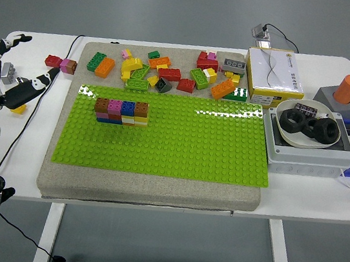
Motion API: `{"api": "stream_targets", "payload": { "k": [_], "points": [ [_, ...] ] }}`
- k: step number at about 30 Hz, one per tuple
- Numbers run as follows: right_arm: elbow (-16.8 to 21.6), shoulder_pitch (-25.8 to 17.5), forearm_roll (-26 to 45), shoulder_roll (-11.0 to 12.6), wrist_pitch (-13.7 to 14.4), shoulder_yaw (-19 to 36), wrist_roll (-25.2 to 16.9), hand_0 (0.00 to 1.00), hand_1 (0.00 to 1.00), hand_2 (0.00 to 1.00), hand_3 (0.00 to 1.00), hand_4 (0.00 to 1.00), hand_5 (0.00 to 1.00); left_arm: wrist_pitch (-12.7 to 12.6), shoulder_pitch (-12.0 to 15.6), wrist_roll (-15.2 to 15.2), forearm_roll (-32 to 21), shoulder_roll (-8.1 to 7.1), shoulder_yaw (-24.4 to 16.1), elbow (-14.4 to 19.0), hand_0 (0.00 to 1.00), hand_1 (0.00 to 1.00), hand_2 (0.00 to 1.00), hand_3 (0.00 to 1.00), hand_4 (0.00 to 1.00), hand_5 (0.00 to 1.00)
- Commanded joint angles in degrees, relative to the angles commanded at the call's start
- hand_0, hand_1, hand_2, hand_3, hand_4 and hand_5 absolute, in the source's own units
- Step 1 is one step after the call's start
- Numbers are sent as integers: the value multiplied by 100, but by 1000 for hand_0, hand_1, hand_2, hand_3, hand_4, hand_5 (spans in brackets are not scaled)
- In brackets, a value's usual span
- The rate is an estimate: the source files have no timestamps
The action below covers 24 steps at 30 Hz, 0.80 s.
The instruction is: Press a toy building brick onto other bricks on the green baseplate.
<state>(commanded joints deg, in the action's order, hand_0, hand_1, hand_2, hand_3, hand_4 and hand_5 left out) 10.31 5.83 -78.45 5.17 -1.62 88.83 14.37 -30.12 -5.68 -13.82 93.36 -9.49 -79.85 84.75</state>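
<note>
Far left, the left hand (3,77) hangs over the bench (151,206) edge, clear of the baseplate, fingers (35,80) spread loose and holding nothing. Beneath and beside it sit a grey brick (7,71) and a small yellow brick (18,108), with a black cable (35,102) trailing across the white top. Next along, a red brick (54,61) and a pink brick (68,66) touch each other just off the beige mat (153,190).

On the mat lies the green baseplate (179,145), and near its upper left corner stands the brick stack (121,111): brown, magenta, blue and brown along the top row, more colours under them. Nothing sits between it and the hand but open plate and bench.

Behind the plate, a loose brick pile (170,72) is scattered across the mat, too many and too overlapped to count surely.

Moving right: a yellow-edged box (274,73), then a grey case holding a white bowl (295,136) with two black rings (309,126) in it. An orange cylinder (347,89) stands on a grey block at the far right.
</note>
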Motion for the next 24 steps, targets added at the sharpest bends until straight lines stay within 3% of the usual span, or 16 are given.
{"api": "stream_targets", "payload": {
  "k": [3,4,8,15,16,24],
  "points": [
    [0,-12,-20,-37,-4,-3,-8,605,571,580,622,639,765,-90,-72,-448,-453,17,80,-13,786,737,723,632,872,289],
    [0,-18,-35,-50,2,6,-10,603,572,490,622,635,761,-92,-90,-583,-594,13,117,-4,747,688,687,637,870,286],
    [0,-50,-63,-80,17,26,-8,603,572,490,622,635,761,-10,-115,-1093,-1166,-29,253,61,747,688,687,637,870,286],
    [0,-74,-91,-124,15,-9,-10,603,572,499,623,644,762,365,-40,-1267,-1882,-92,327,99,730,664,668,660,873,290],
    [0,-73,-82,-125,15,-20,-13,603,574,502,625,643,755,422,-39,-1280,-1933,-92,328,81,708,633,538,656,871,295],
    [0,-78,3,-139,8,-117,-44,603,572,501,624,641,753,885,-41,-1342,-2241,-72,332,-119,705,630,500,665,871,305]
  ]
}}
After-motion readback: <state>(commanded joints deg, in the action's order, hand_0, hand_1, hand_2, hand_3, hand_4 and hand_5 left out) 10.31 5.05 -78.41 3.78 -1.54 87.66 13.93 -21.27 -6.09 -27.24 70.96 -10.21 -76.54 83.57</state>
